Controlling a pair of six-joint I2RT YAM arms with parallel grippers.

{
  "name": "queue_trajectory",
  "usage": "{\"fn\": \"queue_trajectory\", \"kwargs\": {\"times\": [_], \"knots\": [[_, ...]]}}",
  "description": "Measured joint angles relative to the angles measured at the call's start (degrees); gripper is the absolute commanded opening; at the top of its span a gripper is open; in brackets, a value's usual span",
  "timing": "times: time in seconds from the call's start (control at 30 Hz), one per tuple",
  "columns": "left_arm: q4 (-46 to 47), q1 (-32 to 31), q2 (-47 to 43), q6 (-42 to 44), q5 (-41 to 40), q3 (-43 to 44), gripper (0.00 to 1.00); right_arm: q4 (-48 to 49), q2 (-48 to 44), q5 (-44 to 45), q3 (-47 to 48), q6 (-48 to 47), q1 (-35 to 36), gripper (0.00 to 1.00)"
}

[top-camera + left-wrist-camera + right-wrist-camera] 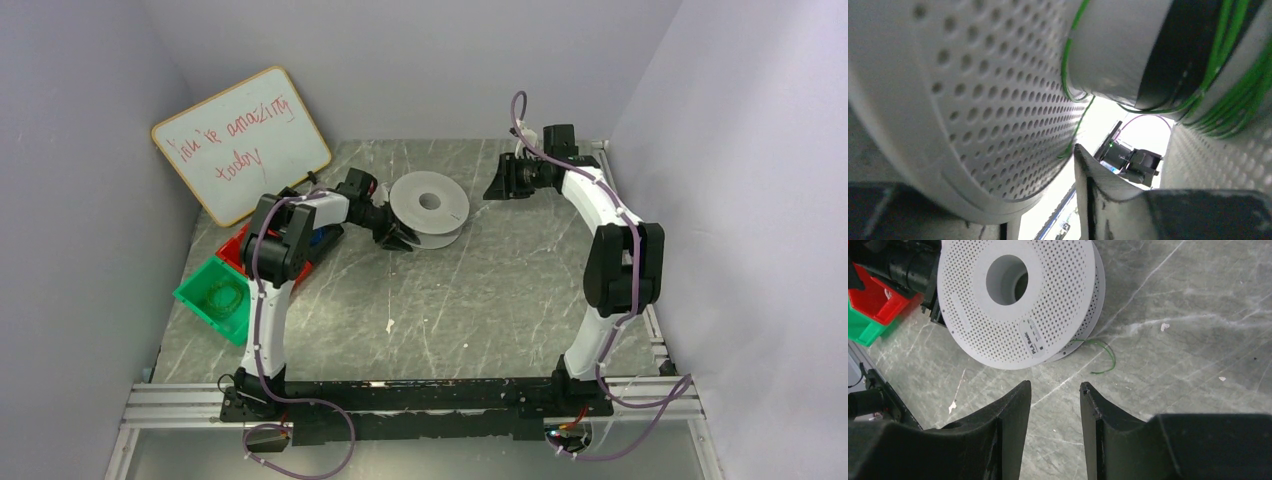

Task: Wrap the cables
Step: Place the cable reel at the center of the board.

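L gripper (400,238) at L rim of white spool (430,205), one finger (1084,172) in btwn the flanges; gripping or not, can't tell. Green cable (1248,97) wound on spool hub, loose end lying on table (480,300) beside spool. R gripper (1055,387) near spool's R side, fingers apart, nothing btwn them.

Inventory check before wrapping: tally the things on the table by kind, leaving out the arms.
Spool: 1
Green cable: 2
Bins: 2 (green bin, red bin)
Whiteboard: 1
Partly hidden blue item: unclear, not counted
Total: 6
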Motion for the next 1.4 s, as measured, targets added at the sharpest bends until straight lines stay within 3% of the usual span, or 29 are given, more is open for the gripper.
{"fn": "queue_trajectory", "kwargs": {"times": [0.13,0.17,0.2,0.3,0.77,0.97,1.4], "knots": [[-1.4,-0.02,-0.02,1.84,0.63,0.39,0.56,-0.39,-0.26,0.61,-0.48,-0.44,0.0,0.44],[-1.66,-0.02,-0.09,2.29,0.79,0.42,0.67,-0.39,-0.26,0.63,-0.76,-0.44,0.0,0.44],[-2.01,-0.02,-0.24,2.93,0.9,0.42,0.71,-0.42,-0.26,0.63,-1.2,-0.44,0.0,0.44],[-3.08,0.0,-1.27,4.31,1.51,0.44,0.73,-0.61,-0.24,0.55,-2.54,-0.33,0.0,0.45],[-4.79,0.24,-1.92,5.35,2.67,-1.2,0.73,0.59,3.06,-11.32,-3.3,4.5,-0.17,0.44],[-6.84,0.81,-2.36,5.57,7.56,-4.57,0.73,0.87,3.19,-13.84,-3.23,5.2,-0.79,0.44],[-14.6,0.94,-2.38,13.99,8.63,-4.46,0.7,1.53,3.19,-15.78,-3.19,5.64,-2.67,0.44]]}}
